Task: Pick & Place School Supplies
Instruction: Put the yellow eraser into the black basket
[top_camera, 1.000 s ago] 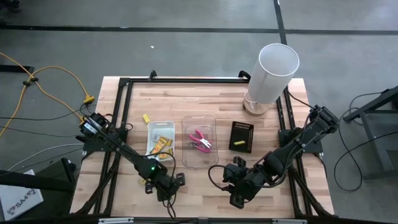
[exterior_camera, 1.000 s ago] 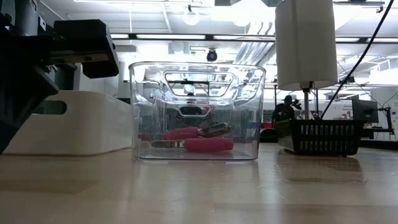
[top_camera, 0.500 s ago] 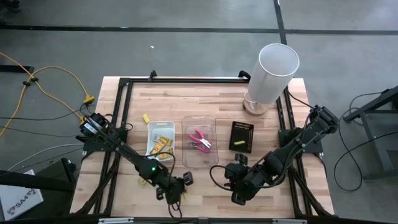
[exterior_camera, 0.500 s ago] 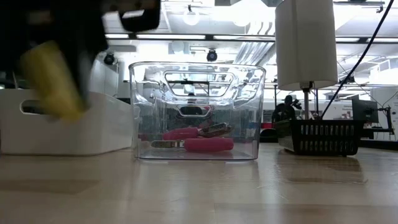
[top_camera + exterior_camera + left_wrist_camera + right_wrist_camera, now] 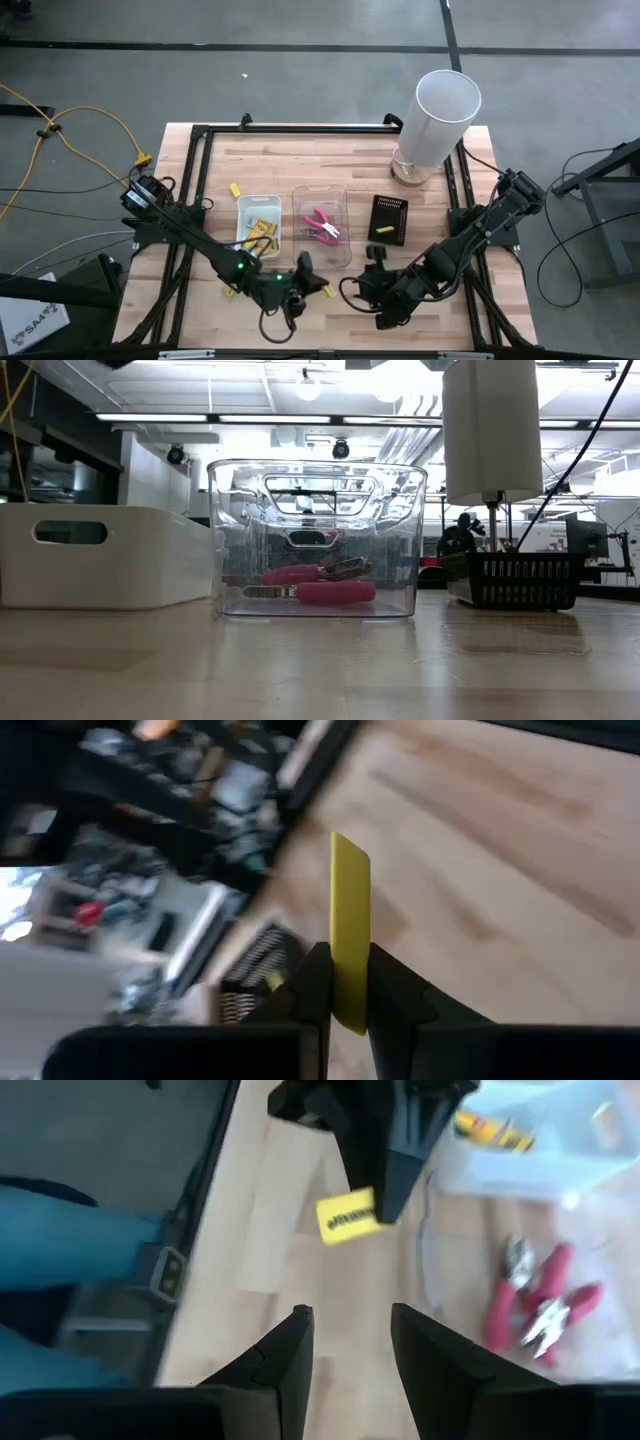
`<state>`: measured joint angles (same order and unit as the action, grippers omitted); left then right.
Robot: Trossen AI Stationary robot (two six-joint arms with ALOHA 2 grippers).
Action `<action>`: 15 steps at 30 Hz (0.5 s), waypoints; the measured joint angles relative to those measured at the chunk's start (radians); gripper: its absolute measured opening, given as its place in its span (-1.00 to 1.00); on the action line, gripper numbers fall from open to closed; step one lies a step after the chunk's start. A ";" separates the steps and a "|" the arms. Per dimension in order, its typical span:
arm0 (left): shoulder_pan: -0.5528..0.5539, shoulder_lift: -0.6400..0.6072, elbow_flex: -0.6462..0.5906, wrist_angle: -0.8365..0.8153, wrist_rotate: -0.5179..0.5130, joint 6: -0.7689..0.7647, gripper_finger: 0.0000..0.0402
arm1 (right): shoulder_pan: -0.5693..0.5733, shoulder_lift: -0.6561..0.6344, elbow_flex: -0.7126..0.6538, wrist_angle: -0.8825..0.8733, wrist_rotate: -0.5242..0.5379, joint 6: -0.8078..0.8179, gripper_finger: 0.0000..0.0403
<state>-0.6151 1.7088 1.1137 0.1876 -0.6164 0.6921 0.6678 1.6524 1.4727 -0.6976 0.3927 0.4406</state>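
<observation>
the left gripper (image 5: 318, 287) hangs over the near edge of the wooden table (image 5: 300, 160), between the clear tray (image 5: 320, 240) and the table's front, and its fingers (image 5: 312, 982) are pinched on a small flat yellow box (image 5: 350, 930); in the left wrist view the box stands up between the two dark fingers, and in the right wrist view it shows as a yellow tag with dark print, clamped at the tip of the other arm's gripper above bare wood. the right gripper (image 5: 372, 268) sits just beside it to the right, in front of the flat black box (image 5: 388, 218), and its own fingers (image 5: 290, 1350) stand spread apart with nothing between them. the two pink-handled pliers (image 5: 322, 226) lie inside the clear tray, seen from the low view resting on its floor. the white tray (image 5: 258, 224), left of the clear one, holds several yellow boxes and sticks (image 5: 262, 228), with one more yellow stick (image 5: 235, 189) lying on the table behind it and another yellow piece (image 5: 229, 290) on the wood by the left arm. the flat black box carries a yellow stick across its front part. the tall white cylinder (image 5: 440, 120) stands at the far right corner of the table.
</observation>
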 joint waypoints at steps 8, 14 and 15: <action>0.003 0.000 0.000 0.122 -0.160 -0.005 -0.83 | 0.000 0.003 0.000 0.007 0.121 -0.186 -0.36; 0.018 0.000 0.000 0.194 -0.198 -0.030 -0.83 | 0.000 0.024 0.000 0.011 0.219 -0.294 -0.36; 0.023 0.000 0.000 0.200 -0.199 -0.043 -0.83 | 0.000 0.028 0.000 0.019 0.233 -0.314 -0.36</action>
<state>-0.5922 1.7088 1.1137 0.3876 -0.8154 0.6495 0.6678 1.6801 1.4731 -0.6787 0.6257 0.1264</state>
